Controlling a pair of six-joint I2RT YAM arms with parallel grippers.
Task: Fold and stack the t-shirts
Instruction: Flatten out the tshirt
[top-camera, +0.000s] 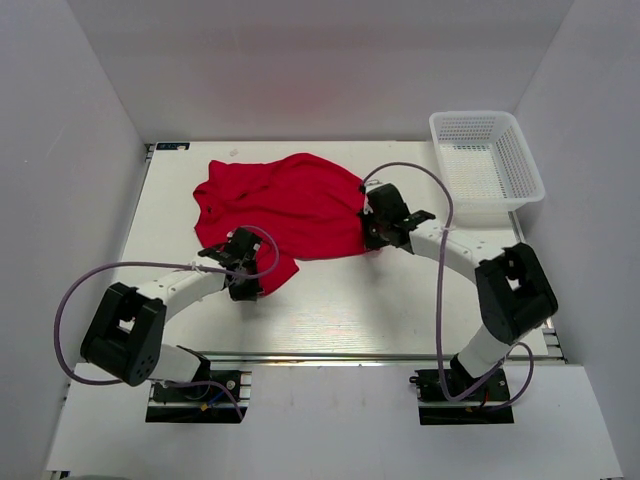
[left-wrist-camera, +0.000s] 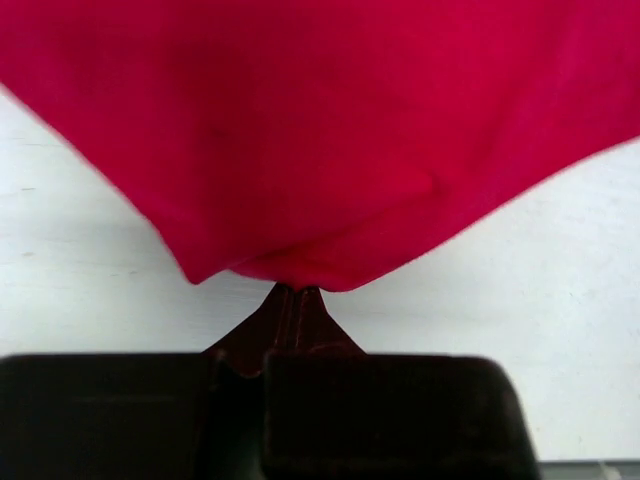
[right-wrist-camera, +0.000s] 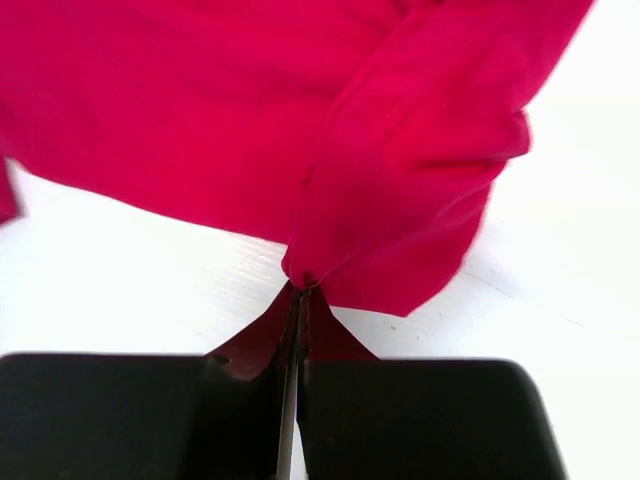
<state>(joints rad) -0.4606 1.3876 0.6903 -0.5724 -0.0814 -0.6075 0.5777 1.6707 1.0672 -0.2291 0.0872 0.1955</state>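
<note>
Cloth sits bunched across the far middle of the table (top-camera: 400, 300): the red t-shirt (top-camera: 285, 205) lies beyond both arms. The left end effector (left-wrist-camera: 295, 292) is pinched tight on its near corner, the right end effector (right-wrist-camera: 303, 285) on its right-hand edge. The shirt's length spans between them, so drawing them apart looks the way to spread it.

— What stands around the working place?
— A white table (top-camera: 330, 315), closed in by plain white panels: the back wall (top-camera: 320, 70), the left wall (top-camera: 60, 180) and the right wall (top-camera: 590, 150).
— And at the near edge?
— A metal rail (top-camera: 330, 357) runs along it, then a white board (top-camera: 330, 425). The light is soft and even, and the shadows are weak.
</note>
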